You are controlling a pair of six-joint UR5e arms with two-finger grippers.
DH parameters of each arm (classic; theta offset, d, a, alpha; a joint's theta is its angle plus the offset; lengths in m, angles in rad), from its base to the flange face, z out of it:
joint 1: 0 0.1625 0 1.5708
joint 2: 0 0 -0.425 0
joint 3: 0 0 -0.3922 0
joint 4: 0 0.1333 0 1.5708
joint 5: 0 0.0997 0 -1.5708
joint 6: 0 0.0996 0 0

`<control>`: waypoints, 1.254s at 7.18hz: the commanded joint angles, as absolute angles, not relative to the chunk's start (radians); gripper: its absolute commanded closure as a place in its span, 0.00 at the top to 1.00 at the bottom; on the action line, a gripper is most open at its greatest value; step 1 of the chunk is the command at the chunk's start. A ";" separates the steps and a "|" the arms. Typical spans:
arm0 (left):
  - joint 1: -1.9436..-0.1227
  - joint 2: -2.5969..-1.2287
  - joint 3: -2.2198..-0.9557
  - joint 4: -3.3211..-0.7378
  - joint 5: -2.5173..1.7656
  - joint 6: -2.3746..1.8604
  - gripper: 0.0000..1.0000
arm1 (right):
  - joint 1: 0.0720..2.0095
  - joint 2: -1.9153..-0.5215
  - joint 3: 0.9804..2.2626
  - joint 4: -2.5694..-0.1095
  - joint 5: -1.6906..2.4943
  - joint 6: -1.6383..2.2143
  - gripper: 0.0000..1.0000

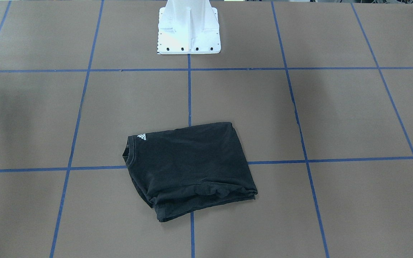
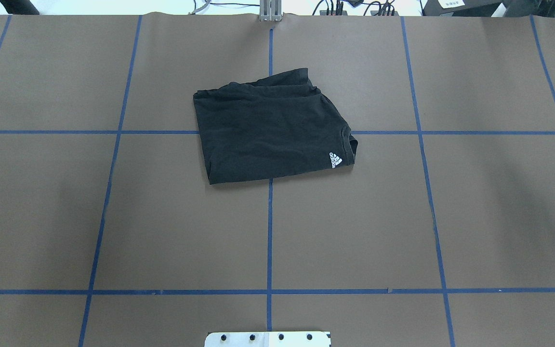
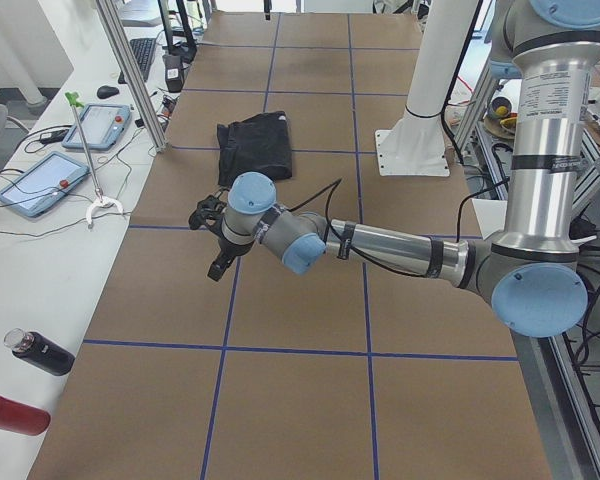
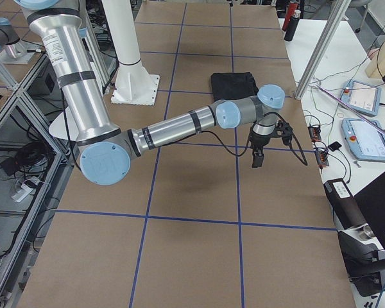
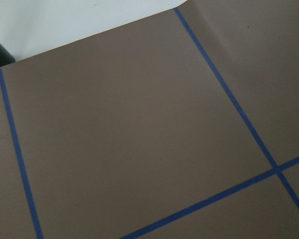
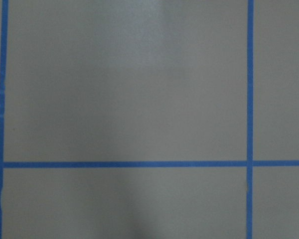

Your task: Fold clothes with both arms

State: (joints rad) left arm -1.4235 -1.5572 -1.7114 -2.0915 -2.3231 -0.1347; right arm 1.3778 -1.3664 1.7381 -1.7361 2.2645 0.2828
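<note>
Where the brown, matte paper cover of the table (image 2: pixel 171 217) spreads flat across the whole workspace, lines of blue tape (image 2: pixel 270 231) divide it into large squares. A white metal base (image 1: pixel 188 28) with a bolted plate stands at the robot's side of the table. Along the far side runs a white bench (image 3: pixel 40 250) that carries two grey pendants (image 3: pixel 38 185) with blue screens, loose cables, a black bottle (image 3: pixel 40 352) and a red bottle (image 3: pixel 10 413), and slim aluminium posts (image 3: pixel 130 70) rise at its edge. A black shirt (image 1: pixel 188 165) lies on the table's centre line, on the far side from the base, across a tape crossing. It is folded into a rough, slightly skewed rectangle of soft cotton. Its top face is smooth and plain, while stacked, crumpled layers show along the edge farthest from the robot. A ribbed collar (image 1: pixel 129 154) curves along the end on the robot's right, with a small white logo (image 1: pixel 142 137) beside it. The left arm (image 3: pixel 400 245) and the right arm (image 4: pixel 173 128), both silver tubes with light-blue joint caps, reach out low over opposite ends of the table. The black left gripper (image 3: pixel 216 255) and right gripper (image 4: pixel 256 157) hang above bare paper, well apart from the shirt and holding nothing visible. Whether their fingers are apart or together cannot be told. The right wrist view shows only paper and tape.
</note>
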 commanded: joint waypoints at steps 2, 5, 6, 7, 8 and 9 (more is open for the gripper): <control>-1.440 -1.468 -1.718 -2.089 -2.332 -0.115 1.00 | 1.393 -1.460 1.835 -1.759 2.272 0.250 1.00; -1.470 -1.460 -1.747 -2.006 -2.388 -0.115 1.00 | 1.390 -1.459 1.905 -1.888 2.272 0.203 1.00; -1.480 -1.439 -1.759 -2.008 -2.388 -0.115 1.00 | 1.390 -1.460 1.904 -1.891 2.272 0.155 1.00; -1.488 -1.389 -1.802 -2.011 -2.385 -0.115 1.00 | 1.390 -1.459 1.902 -1.891 2.272 0.153 1.00; -1.485 -1.391 -1.828 -2.010 -2.376 -0.123 1.00 | 1.388 -1.457 1.893 -1.888 2.272 0.153 1.00; -1.479 -1.414 -1.818 -1.994 -2.375 -0.139 1.00 | 1.388 -1.454 1.890 -1.888 2.272 0.153 1.00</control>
